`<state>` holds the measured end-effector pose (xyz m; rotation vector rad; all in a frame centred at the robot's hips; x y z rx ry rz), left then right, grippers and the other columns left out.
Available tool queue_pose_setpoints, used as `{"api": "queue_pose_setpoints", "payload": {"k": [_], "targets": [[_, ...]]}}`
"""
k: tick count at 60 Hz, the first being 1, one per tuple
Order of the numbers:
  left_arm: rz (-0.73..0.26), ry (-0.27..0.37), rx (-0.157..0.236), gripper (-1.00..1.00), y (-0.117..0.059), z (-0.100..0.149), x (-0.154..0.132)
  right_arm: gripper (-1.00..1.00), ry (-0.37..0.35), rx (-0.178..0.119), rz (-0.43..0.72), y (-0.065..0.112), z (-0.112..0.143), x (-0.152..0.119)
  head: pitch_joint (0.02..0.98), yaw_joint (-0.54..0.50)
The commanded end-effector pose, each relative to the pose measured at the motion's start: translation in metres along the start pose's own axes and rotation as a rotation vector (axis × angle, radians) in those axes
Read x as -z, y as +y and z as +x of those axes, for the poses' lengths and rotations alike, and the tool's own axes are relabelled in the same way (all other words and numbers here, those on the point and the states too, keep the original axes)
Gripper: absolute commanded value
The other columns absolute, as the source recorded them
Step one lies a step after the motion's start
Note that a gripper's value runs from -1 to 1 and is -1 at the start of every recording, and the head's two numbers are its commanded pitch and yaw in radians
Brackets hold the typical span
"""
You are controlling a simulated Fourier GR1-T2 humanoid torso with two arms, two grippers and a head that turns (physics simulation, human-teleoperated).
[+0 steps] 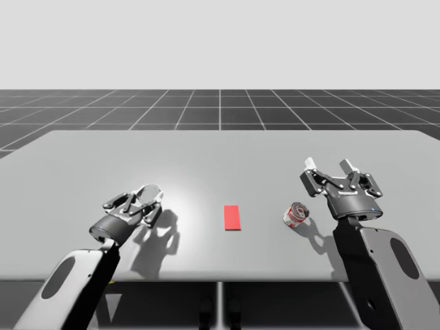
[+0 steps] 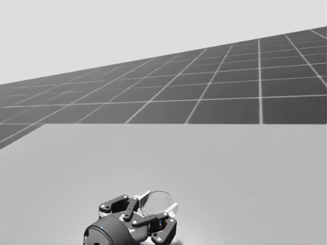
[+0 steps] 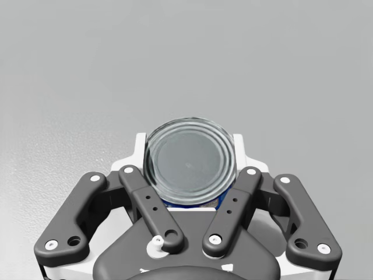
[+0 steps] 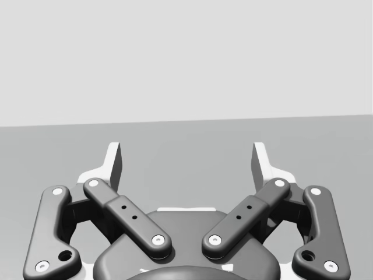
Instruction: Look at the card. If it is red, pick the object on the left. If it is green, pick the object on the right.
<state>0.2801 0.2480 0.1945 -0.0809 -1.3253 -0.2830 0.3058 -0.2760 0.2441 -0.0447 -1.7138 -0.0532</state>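
Note:
A red card (image 1: 232,217) lies flat at the middle of the grey table (image 1: 220,151). To its left, my left gripper (image 1: 142,201) is shut on a can with a silver lid and blue side (image 3: 189,164); both white fingertips (image 3: 140,147) press its sides. In the head view the same left gripper (image 2: 156,217) holds the can (image 2: 156,200), lid facing the camera. To the right of the card a red and white can (image 1: 296,214) stands upright. My right gripper (image 1: 331,167) hangs open just right of and above it, with nothing between its fingers (image 4: 114,162).
The table's front edge (image 1: 220,280) runs just in front of both arms. Behind the card and the cans the tabletop stretches back to a dark gridded floor (image 1: 220,110).

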Motion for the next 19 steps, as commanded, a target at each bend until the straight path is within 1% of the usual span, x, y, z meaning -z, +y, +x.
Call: {"api": "queue_pose_setpoints", "payload": {"k": [1, 5, 9, 12, 13, 17, 18, 19], "targets": [[-0.111, -0.136, 0.077, 1.0, -0.01, 0.062, -0.008, -1.0, 0.001, 0.001, 0.0, 0.0, 0.0, 0.001, 0.444, 0.39], [-0.107, -0.161, 0.091, 1.0, -0.01, 0.074, -0.013, -1.0, 0.001, 0.002, 0.0, -0.001, 0.0, 0.001, 0.442, 0.39], [-0.098, -0.212, 0.119, 1.0, -0.011, 0.094, -0.021, -1.0, 0.001, 0.002, -0.001, -0.001, 0.001, 0.001, 0.443, 0.39], [-0.093, -0.237, 0.133, 1.0, -0.011, 0.104, -0.026, -1.0, 0.001, 0.003, -0.001, -0.001, 0.001, 0.001, 0.444, 0.38], [-0.084, -0.264, 0.147, 1.0, -0.011, 0.113, -0.03, -1.0, 0.001, 0.002, -0.001, -0.001, 0.001, 0.001, 0.445, 0.38], [-0.07, -0.303, 0.163, 1.0, -0.011, 0.127, -0.036, -1.0, 0.002, 0.002, -0.001, -0.001, 0.001, 0.001, 0.446, 0.38], [-0.057, -0.333, 0.174, 1.0, -0.011, 0.137, -0.04, -1.0, 0.003, 0.001, -0.001, -0.001, 0.0, 0.001, 0.446, 0.38], [-0.05, -0.344, 0.18, 1.0, -0.01, 0.14, -0.041, -1.0, 0.003, 0.001, 0.0, -0.001, 0.0, 0.001, 0.446, 0.38]]}}
